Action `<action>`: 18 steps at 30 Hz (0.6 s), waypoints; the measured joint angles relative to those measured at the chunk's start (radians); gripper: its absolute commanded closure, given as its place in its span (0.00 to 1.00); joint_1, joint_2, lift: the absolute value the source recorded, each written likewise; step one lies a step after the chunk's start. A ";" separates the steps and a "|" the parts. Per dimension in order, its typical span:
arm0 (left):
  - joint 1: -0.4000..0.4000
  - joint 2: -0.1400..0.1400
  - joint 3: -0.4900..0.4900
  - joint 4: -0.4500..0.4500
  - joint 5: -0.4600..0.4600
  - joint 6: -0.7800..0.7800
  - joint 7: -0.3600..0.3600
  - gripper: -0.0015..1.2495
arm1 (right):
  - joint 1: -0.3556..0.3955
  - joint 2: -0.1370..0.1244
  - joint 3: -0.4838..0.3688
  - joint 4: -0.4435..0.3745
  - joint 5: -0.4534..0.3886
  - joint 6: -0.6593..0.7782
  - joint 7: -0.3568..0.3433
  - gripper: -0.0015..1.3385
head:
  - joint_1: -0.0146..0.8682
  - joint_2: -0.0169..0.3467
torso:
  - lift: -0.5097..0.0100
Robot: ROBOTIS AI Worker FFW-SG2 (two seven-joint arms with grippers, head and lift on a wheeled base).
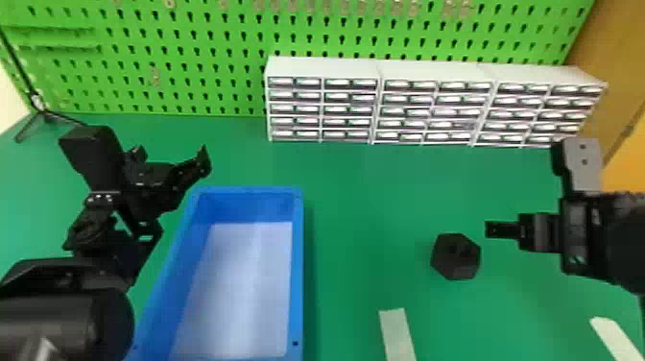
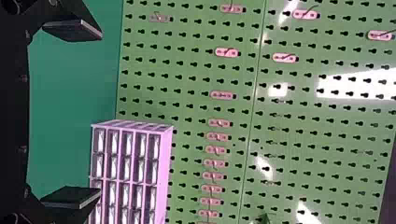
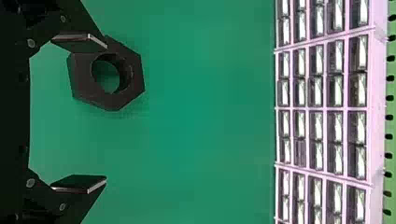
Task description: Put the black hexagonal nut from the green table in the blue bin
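The black hexagonal nut (image 1: 456, 257) lies flat on the green table (image 1: 364, 192), well apart from the blue bin (image 1: 297, 269) and to its right. Its round hole shows in the right wrist view. The bin stands on the left part of the table, with a pale floor and nothing in it.

The right gripper (image 1: 499, 229) is just to the right of the nut, released, its two fingers spread wide with nothing between their tips. In its wrist view one finger overlaps the nut's edge; they do not touch.

The left gripper (image 1: 171, 154) is also released and empty, near the bin's far left corner, its fingers well apart.

White drawer cabinets (image 1: 374, 101) stand in a row at the table's far side, before a green pegboard (image 1: 192, 29). A pale strip (image 1: 397, 331) lies on the near part of the table.
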 measured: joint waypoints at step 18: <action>-0.003 0.001 -0.006 0.003 -0.001 0.011 -0.003 0.09 | -0.042 -0.011 0.073 0.107 -0.002 0.000 0.000 0.21 | 0.80 0.07 | 0.79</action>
